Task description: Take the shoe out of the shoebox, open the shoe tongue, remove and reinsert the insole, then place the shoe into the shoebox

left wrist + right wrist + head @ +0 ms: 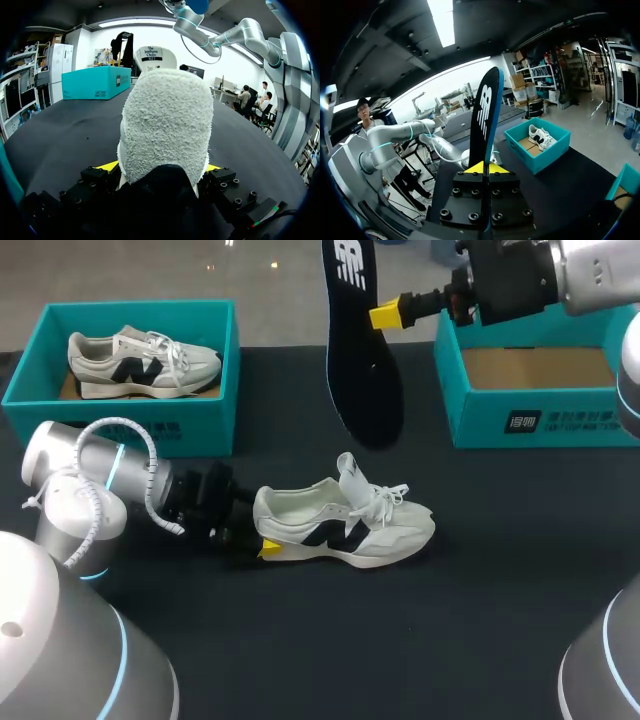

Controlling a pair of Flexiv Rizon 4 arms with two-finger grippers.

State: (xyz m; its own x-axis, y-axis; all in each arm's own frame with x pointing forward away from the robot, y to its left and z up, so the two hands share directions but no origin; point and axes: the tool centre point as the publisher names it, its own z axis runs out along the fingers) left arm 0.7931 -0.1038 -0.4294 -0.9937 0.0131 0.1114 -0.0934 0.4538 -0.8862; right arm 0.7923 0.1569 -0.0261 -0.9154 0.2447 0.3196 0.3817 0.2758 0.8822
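The right gripper (385,313) had the black insole (362,350) pinched by its edge, high in the upper middle of the frame, and the insole hung in the air with its wider end down, between the two boxes. From the right wrist, the insole (485,115) stood up straight out of the right gripper (484,168), with both yellow tips pressed flat against it, one from each side, and barely a gap between them. Down in the middle, the white sneaker (345,525) sat on its sole on the black table (400,640), toe pointing right, its tongue (350,475) pulled up and standing, its laces (385,502) loose. The left gripper (262,532) came in from the lower left and had the heel, with one yellow tip showing on the near side. The left wrist settled it: the sneaker (167,125) filled the space in the left gripper (162,167), its fleecy heel wedged between the two yellow tips and touching both, so the fingers were spread only as wide as the heel. In the upper left, the teal left shoebox (205,430) held a second sneaker (145,360), toe to the right. In the upper right, the teal right shoebox (560,420) sat below the right arm, its brown floor showing.
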